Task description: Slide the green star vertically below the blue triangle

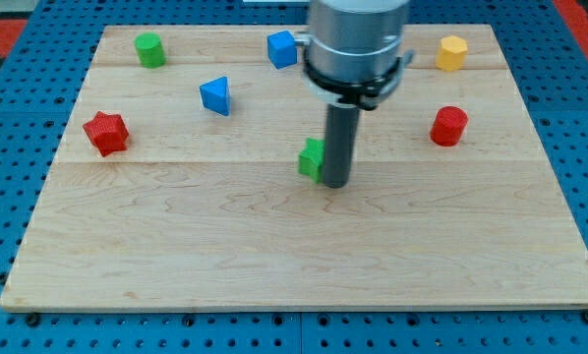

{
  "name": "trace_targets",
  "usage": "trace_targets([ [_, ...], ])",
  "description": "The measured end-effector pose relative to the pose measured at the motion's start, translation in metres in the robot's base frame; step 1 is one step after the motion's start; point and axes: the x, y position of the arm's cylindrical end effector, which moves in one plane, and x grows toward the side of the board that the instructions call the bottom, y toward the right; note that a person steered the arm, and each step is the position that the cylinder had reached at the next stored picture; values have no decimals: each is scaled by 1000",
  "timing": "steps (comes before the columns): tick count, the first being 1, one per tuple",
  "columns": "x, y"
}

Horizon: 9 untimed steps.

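The near part of the pale wooden board (304, 256) lay bare, its grain running left to right, with blue pegboard showing around its edges.

Near the board's middle my tip (334, 184) rested on the wood, the dark rod rising straight up into the grey cylinder of the arm. There was no pincer on this arm, only the rod, so nothing could be released, clenched or grasped. The green star-shaped block (311, 158) sat just to the left of the rod, touching it or nearly so; its right side was hidden behind the rod, so its shape was only partly made out.

At about the same depth, well to the left, lay the red star-shaped block (106, 133), near the board's left edge. Well to the right stood the red cylinder block (449, 126).

Farther back, the blue triangular block (215, 95) lay to the left of the green star and well apart from it, so the star was not directly below it but off to its right.

Along the far edge, from left to right, stood the green cylinder block (150, 49), the blue cube block (282, 49) just left of the arm's housing, and the yellow block (451, 52), which looked many-sided.
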Motion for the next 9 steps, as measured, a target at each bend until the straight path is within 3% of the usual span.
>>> trace_targets([
  [2, -31, 34],
  [3, -48, -6],
  [4, 1, -79],
  [6, -10, -92],
  [8, 23, -195],
  [9, 11, -158],
])
